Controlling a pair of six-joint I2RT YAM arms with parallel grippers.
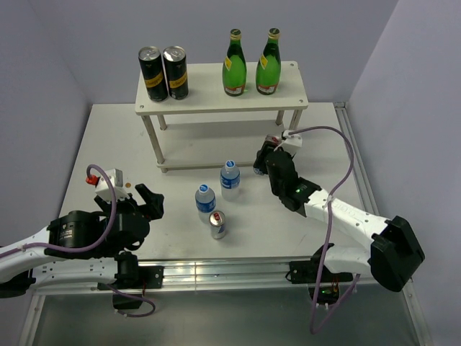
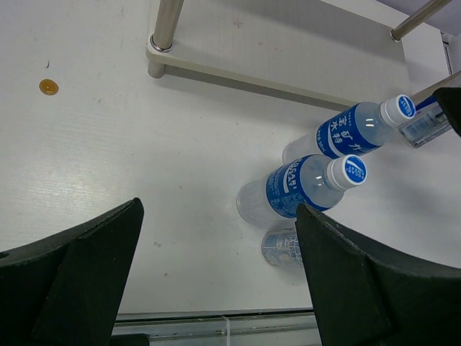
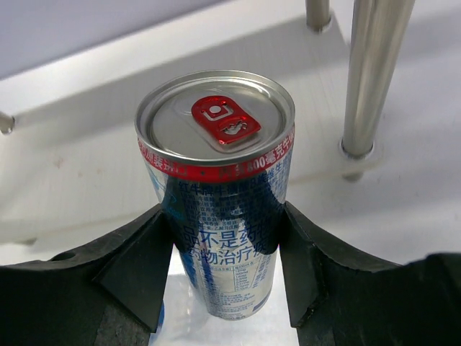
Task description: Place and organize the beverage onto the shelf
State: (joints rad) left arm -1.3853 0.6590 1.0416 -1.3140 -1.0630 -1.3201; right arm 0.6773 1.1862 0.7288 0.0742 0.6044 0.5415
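My right gripper (image 3: 223,216) is shut on a slim silver can (image 3: 220,216) with a red tab, held upright just in front of the shelf's (image 1: 216,97) lower board (image 3: 216,54), near its right front leg (image 3: 367,79). Two green glass bottles (image 1: 251,65) stand on the top tier's right side. Two clear blue-labelled water bottles (image 1: 230,176) (image 1: 205,200) and a second silver can (image 1: 218,224) stand on the table between the arms. The left gripper (image 2: 217,209) hangs open and empty, left of these, with the nearer water bottle (image 2: 306,184) beside its right finger (image 2: 360,274).
Two taller black cans (image 1: 164,72) with gold bands occupy the left side of the top tier. A metal rail (image 1: 216,270) runs along the table's near edge. Walls close in the table on the left, back and right.
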